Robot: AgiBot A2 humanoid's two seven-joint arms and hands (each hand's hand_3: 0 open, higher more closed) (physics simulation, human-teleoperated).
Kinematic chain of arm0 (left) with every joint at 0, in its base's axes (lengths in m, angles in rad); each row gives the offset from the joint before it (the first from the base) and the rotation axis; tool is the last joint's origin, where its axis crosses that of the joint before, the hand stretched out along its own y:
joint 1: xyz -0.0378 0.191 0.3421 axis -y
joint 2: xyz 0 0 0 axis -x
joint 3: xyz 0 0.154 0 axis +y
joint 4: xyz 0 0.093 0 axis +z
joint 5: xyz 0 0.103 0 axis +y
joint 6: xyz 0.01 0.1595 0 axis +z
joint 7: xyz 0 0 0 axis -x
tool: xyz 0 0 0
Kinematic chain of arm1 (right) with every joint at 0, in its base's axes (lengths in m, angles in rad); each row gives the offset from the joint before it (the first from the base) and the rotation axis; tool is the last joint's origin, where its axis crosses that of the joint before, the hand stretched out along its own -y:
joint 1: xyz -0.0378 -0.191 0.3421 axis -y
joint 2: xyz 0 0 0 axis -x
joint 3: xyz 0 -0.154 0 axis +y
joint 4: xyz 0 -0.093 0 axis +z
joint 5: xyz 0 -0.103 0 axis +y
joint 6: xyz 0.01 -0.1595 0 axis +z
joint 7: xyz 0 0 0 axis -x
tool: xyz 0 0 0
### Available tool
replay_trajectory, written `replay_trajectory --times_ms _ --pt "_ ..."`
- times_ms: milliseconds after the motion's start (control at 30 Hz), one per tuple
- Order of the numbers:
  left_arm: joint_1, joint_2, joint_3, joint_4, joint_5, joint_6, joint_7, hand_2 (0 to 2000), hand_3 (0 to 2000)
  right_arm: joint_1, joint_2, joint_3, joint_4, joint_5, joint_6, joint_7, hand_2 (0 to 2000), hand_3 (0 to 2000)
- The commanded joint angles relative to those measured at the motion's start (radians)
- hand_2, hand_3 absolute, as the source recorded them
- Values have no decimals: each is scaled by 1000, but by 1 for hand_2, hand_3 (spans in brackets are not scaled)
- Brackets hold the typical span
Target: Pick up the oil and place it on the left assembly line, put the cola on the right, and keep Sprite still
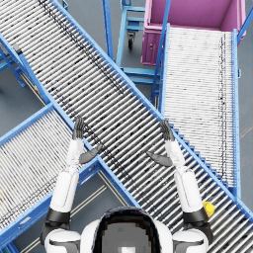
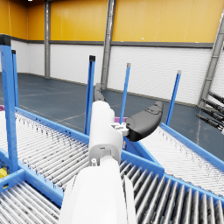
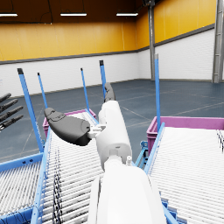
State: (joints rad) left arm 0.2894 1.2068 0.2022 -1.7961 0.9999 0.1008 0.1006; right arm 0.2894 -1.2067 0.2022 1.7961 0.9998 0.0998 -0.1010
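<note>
No bottle shows whole in any view. A small yellow object [image 1: 208,208] peeks out beside my right elbow on the near end of the middle roller conveyor [image 1: 113,104]; what it is I cannot tell. My left hand [image 1: 80,143] and right hand [image 1: 166,147] hover over this conveyor, both with fingers stretched forward, thumbs turned inward and nothing in them. In the left wrist view the left hand [image 2: 131,120] is empty, and the right hand's fingertips [image 2: 211,109] show at the edge. The right wrist view shows the right hand [image 3: 78,124] empty too.
The left conveyor [image 1: 29,158] runs off at the lower left. The right conveyor [image 1: 197,89] leads to a purple bin [image 1: 197,15] at its far end. Blue frame rails [image 1: 158,113] and upright posts [image 2: 89,94] edge the lines.
</note>
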Motion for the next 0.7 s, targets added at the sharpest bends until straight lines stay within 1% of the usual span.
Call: replay_trajectory --times_ms 33,667,700 --pt "0 0 0 0 0 0 0 0 0 0 0 0 0 0 0 0 0 0" --pt "0 0 0 0 0 0 0 0 0 0 0 0 0 0 0 0 0 0" --pt "12 7 22 18 0 0 0 0 0 20 -11 18 -16 0 0 0 0 0"
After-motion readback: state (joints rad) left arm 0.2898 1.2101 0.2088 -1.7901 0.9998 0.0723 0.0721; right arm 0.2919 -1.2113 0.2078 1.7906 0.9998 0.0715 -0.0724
